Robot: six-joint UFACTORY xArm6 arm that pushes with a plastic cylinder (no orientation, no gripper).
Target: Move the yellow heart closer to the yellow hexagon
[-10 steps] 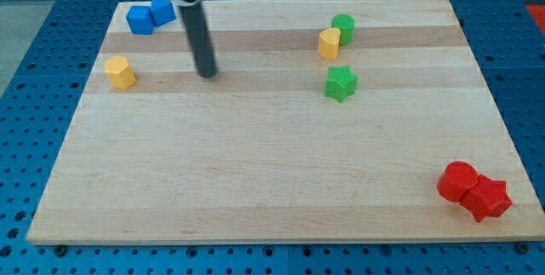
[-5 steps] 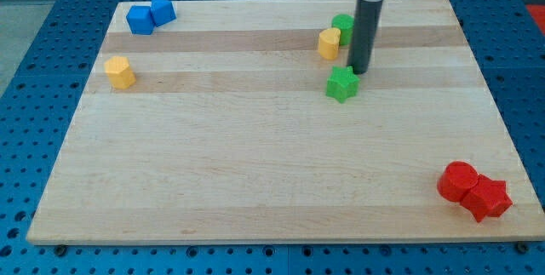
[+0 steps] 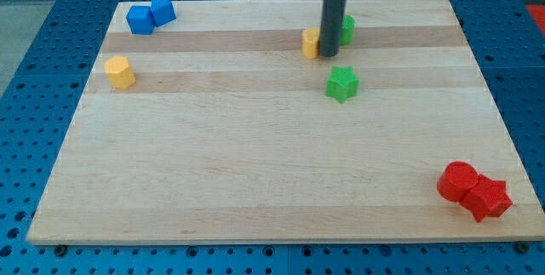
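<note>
Wooden worktop [image 3: 272,181] on a blue perforated base [image 3: 34,96], seen from above and in front. The yellow heart [image 3: 311,42] is a small, squat block of orange-yellow colour, lying in the upper middle of the worktop; only its left part shows, since the dark rod covers its right side, and its heart outline cannot be made out clearly here. My tip [image 3: 329,54] sits directly against the heart's right side, between the heart and the green round block [image 3: 346,28], which lies just beside the rod toward the view's right and slightly higher. The rod carries no gripper, so there are no jaws whose state could be told as apart or together.

The yellow hexagon [image 3: 120,72] rests near the worktop's left edge, well apart from the heart, with bare wood between them.

Count of blocks: eight in all.
- Yellow, two: the heart and the hexagon.
- Green, two: the round block and a green star [image 3: 341,83], which lies below my tip, near but not touching it.
- Blue, two: the blue blocks [image 3: 150,14], touching each other in the upper left corner; their exact shapes are hard to tell.
- Red, two: a red round block [image 3: 457,181] and a red star-like block [image 3: 488,197], touching each other in the lower right corner.
</note>
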